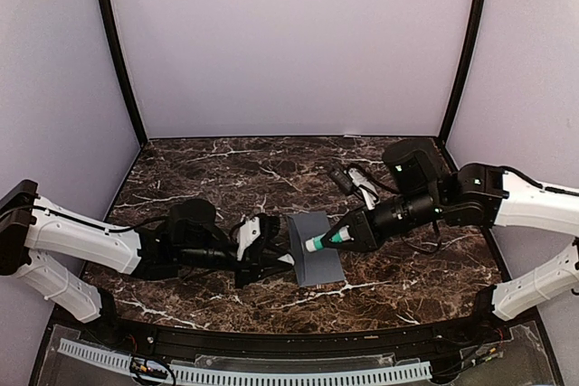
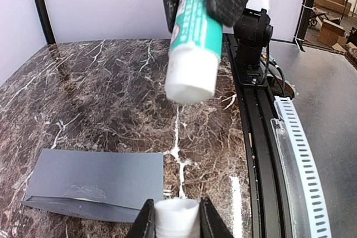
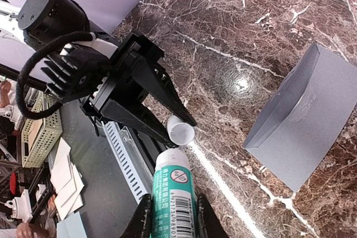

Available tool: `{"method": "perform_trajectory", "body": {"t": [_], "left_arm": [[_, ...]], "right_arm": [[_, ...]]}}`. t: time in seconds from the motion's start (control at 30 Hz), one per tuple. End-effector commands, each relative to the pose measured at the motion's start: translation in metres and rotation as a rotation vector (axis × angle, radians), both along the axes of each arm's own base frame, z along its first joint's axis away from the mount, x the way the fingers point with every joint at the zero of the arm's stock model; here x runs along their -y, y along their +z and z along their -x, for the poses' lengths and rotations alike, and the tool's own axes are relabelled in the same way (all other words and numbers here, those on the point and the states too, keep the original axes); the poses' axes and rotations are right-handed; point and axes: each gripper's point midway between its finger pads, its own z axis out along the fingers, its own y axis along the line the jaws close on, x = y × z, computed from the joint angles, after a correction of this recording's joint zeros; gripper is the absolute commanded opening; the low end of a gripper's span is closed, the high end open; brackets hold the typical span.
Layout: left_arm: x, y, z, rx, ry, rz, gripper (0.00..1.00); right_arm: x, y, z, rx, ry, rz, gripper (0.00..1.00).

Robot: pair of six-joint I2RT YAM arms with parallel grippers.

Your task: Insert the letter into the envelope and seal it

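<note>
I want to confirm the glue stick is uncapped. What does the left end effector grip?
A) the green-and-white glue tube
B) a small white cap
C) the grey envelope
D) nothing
B: the small white cap sits pinched in the left end effector, while the right end effector holds the glue stick and the envelope lies on the table.
</note>
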Motion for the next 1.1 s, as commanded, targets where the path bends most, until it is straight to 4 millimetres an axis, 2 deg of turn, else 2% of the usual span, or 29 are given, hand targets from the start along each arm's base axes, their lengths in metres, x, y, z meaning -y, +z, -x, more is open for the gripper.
{"method": "perform_trajectory", "body": {"t": [0.0, 0.1, 0.23, 0.3, 0.47, 0.77, 0.87, 0.97, 1.07], "left_arm": [[-0.010, -0.005, -0.012, -0.017, 0.092, -0.033, 0.00], [-0.015, -0.006, -0.023, -0.050, 0.178, -0.050, 0.00], [-0.032, -0.018, -0.040, -0.130, 0.338, -0.100, 0.00], [-0.044, -0.031, -0.042, -0.160, 0.396, -0.163, 0.00], [-0.085, -0.048, -0.072, -0.176, 0.669, -0.249, 0.00], [-0.144, -0.092, -0.105, -0.280, 0.985, -0.400, 0.00], [-0.149, -0.100, -0.115, -0.310, 1.036, -0.419, 0.00], [-0.158, -0.117, -0.119, -0.337, 1.075, -0.486, 0.00], [-0.162, -0.123, -0.123, -0.358, 1.099, -0.503, 0.00]], "right_arm": [[0.006, 0.021, -0.009, 0.058, -0.035, -0.043, 0.00], [0.009, 0.022, -0.013, 0.071, -0.055, -0.055, 0.00], [0.014, 0.015, -0.021, 0.102, -0.096, -0.039, 0.00], [0.015, 0.013, -0.025, 0.117, -0.108, -0.039, 0.00], [0.015, 0.005, -0.030, 0.135, -0.125, -0.034, 0.00], [0.026, -0.011, -0.041, 0.168, -0.202, -0.004, 0.00], [0.027, -0.015, -0.038, 0.166, -0.194, -0.015, 0.00], [0.029, -0.018, -0.038, 0.168, -0.199, -0.016, 0.00], [0.030, -0.023, -0.038, 0.168, -0.197, -0.007, 0.00]]}}
